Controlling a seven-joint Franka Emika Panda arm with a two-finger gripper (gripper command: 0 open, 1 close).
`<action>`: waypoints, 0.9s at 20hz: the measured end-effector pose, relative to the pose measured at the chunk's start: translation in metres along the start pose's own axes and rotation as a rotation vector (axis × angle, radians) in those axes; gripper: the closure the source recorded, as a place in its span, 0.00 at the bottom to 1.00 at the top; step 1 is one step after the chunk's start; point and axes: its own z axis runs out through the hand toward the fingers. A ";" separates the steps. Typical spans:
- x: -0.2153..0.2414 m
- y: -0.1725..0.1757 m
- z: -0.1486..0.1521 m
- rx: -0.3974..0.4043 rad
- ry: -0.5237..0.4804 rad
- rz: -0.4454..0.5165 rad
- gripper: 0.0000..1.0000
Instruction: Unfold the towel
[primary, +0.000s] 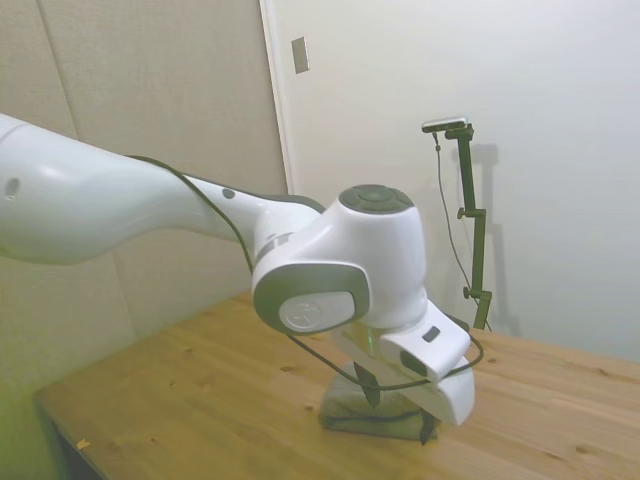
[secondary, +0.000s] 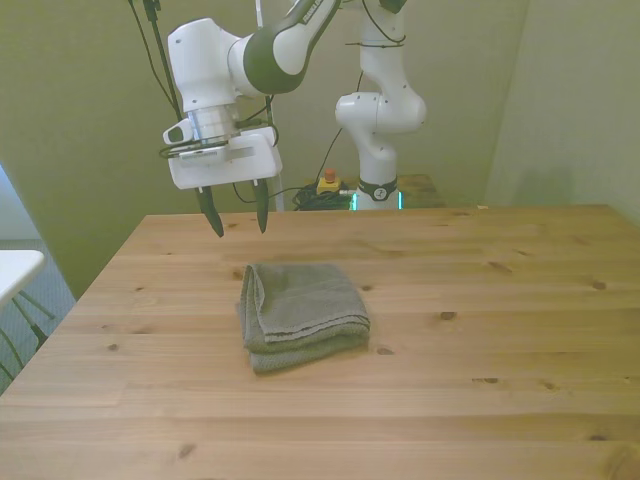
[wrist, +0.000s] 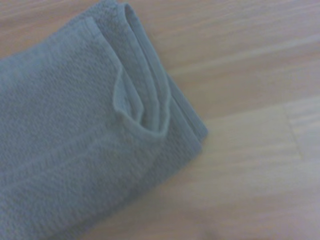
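Towel (secondary: 303, 314) looks soft and floppy, folded thick, so I'd pinch that loose hemmed corner (wrist: 142, 107); gripper (secondary: 236, 218) hangs above, fingers spread, empty.

The bench (secondary: 480, 300) is pale wooden planking with scattered dark knots. The towel (secondary: 302, 314), grey-green and folded into a thick stack of layers, lies flat on it, somewhat toward the front view's left of the bench's middle.
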 end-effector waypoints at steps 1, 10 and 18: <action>0.005 0.001 0.006 0.040 -0.016 -0.007 0.00; 0.027 0.003 0.016 0.237 -0.059 -0.075 0.00; 0.027 -0.004 0.048 0.281 -0.094 -0.084 0.00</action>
